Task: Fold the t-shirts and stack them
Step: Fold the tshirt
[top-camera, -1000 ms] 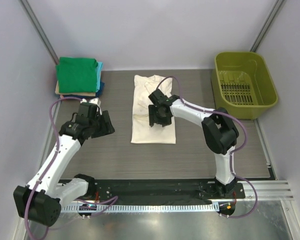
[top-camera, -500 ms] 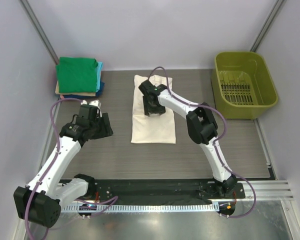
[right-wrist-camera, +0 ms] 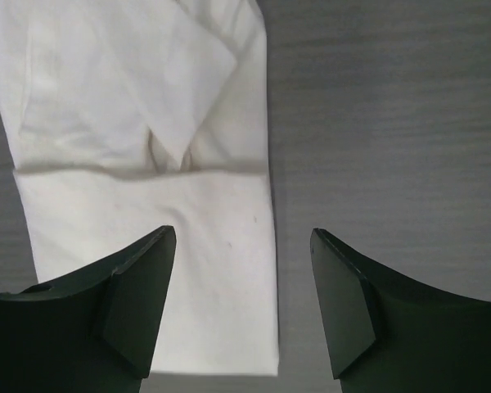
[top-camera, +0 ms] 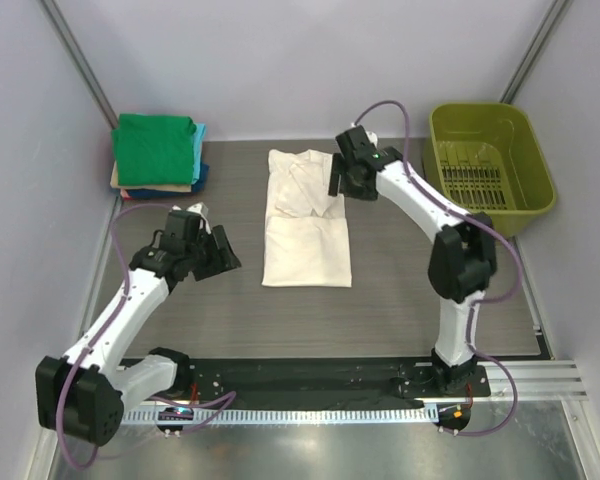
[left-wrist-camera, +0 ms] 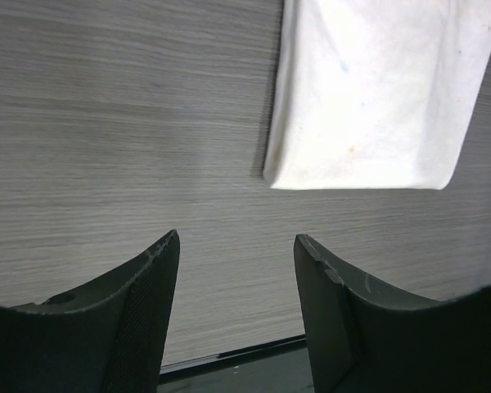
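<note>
The cream t-shirt (top-camera: 307,220) lies folded into a long strip at the centre of the bench (top-camera: 400,290). The right gripper (top-camera: 340,178) hangs over its 1 o'clock corner, jaws wide and empty. The left gripper (top-camera: 220,255), at 8 o'clock of the shirt, is half-spread over bare bench, holding nothing. The stack of folded t-shirts (top-camera: 157,150), green on top, sits at 10 o'clock; the olive basket (top-camera: 442,150) at 2 o'clock.

Cream t-shirt (right-wrist-camera: 139,164) folded lengthwise on grey table (right-wrist-camera: 393,123), right gripper (right-wrist-camera: 241,237) spread, empty, above its edge
</note>
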Available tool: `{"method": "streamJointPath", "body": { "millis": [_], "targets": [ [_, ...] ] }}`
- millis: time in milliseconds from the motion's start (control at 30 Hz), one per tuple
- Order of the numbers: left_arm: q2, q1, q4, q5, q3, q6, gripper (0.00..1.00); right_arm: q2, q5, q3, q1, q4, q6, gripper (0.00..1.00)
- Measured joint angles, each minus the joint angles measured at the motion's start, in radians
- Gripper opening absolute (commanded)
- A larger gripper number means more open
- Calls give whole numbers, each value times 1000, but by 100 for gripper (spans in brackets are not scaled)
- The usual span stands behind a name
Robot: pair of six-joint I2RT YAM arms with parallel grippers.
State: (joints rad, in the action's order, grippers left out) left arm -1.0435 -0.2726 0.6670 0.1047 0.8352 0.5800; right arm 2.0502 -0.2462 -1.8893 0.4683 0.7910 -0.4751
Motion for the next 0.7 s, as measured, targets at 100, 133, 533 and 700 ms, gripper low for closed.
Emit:
{"method": "streamJointPath", "body": {
  "millis": [100, 133, 533, 700],
  "targets": [
    [-60, 0, -79, 55, -55, 61, 59, -207, 69, 293, 6, -83, -9, 73],
    [-82, -2, -100, 65, -66, 74, 59, -262, 103, 383, 6, -105, -14, 73],
    [-326, -43, -337, 130, -116, 189, 54, -437, 414, 977, 3, -352, -82, 70],
    [-343, -79, -394, 136, -147, 211, 54, -468, 480, 1048, 1, -459, -108, 69]
  ]
}}
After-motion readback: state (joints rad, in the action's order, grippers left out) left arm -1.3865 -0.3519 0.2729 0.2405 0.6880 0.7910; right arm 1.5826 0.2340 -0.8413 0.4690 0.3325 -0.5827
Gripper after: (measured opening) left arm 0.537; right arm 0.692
